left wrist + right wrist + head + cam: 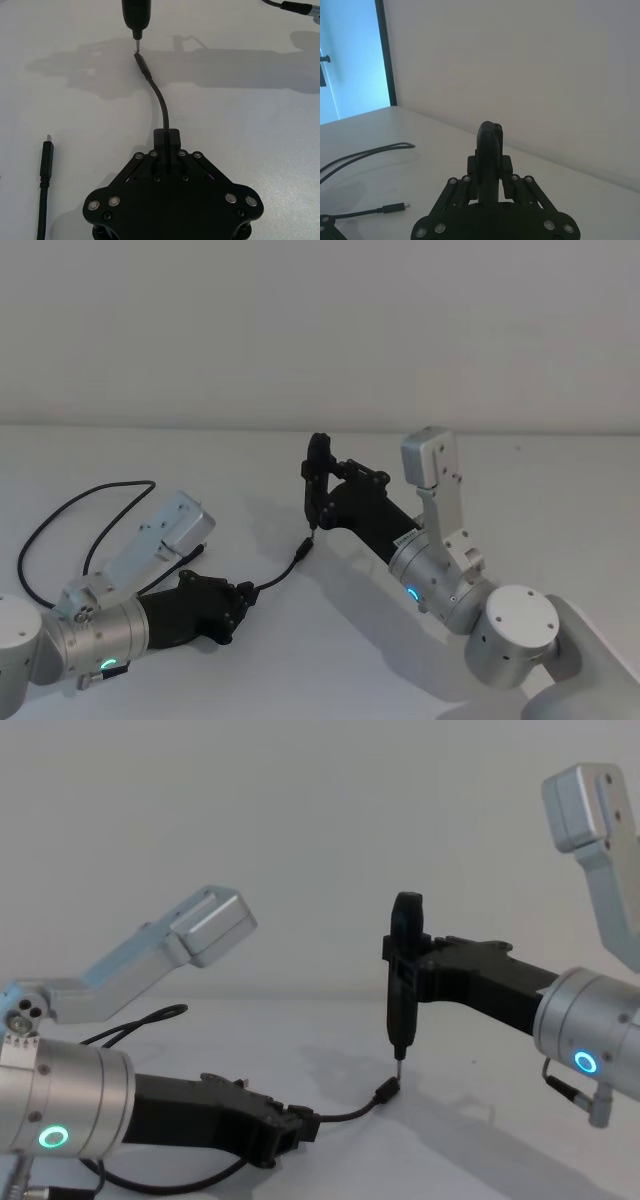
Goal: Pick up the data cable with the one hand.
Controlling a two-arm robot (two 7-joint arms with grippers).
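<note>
The data cable (pixel 60 515) runs out of sight under the left arm in the head view; the left gripper (pixel 167 137) covers the stretch it clamps; the second plug's (pixel 46 159) cord leaves the wrist view's edge.

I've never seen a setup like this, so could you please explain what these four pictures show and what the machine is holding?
It is a two-armed robot at a white table. One picture looks down from its head, one looks across from its chest, and two come from cameras on its wrists.

The left claw, on the arm with a green ring, is shut on a thin black cable a short way behind one plug. The rest of the cable loops across the table behind the left arm, and its other plug lies free.

The right claw, on the arm with a blue ring, holds a black pen-like tool upright, its thin tip just above the held plug.
</note>
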